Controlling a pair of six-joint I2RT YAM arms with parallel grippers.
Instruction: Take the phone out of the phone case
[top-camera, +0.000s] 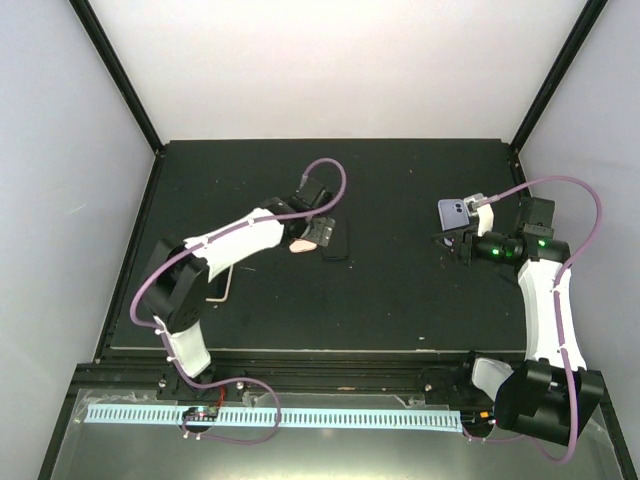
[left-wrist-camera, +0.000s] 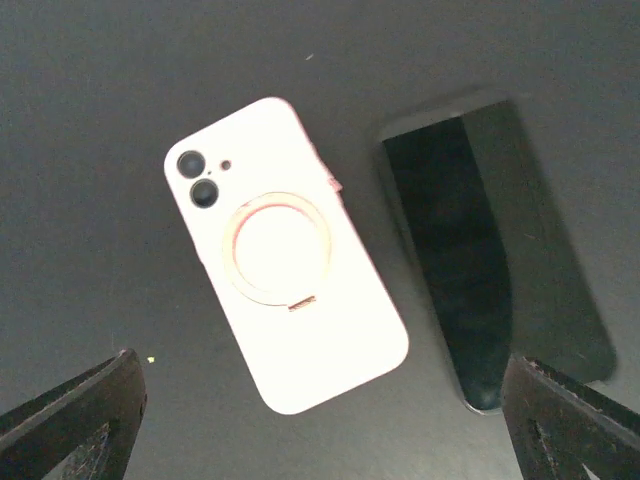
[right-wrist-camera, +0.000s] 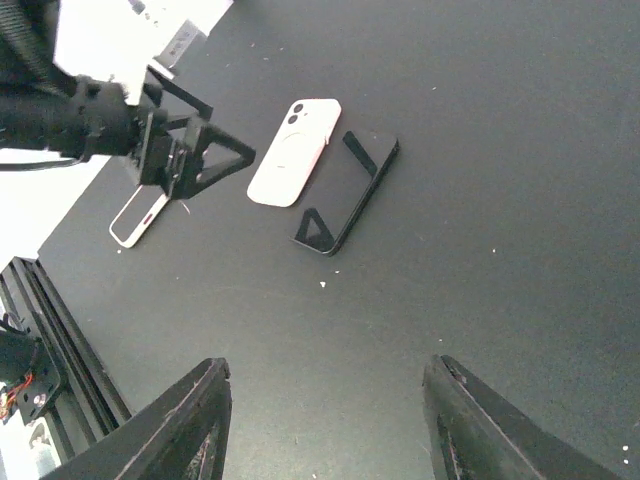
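**Desk:** What is shown of the room and the surface?

**Picture editor:** White walls (top-camera: 330, 60) edged with black framing are seen on three sides. One black tabletop (top-camera: 400, 300) is enclosed by them.

**Desk:** And what is counted on it?

**Picture editor:** Two arms are counted. The left arm (top-camera: 240, 235) is stretched toward the middle, and the right arm (top-camera: 545, 290) is raised at the right side. The left end effector (top-camera: 318, 232) is held spread wide above the items, with nothing gripped. The right end effector (right-wrist-camera: 325, 362) is likewise parted and empty.

Four flat items are counted, including a purple phone at the right. One black phone (left-wrist-camera: 465, 260) is laid near mid-tabletop. One pink phone case (left-wrist-camera: 285, 255) is placed just beside it, back upward, with a narrow gap between them. One pale device with a pinkish rim (right-wrist-camera: 140, 215) is set well apart at the left, and it is a phone.
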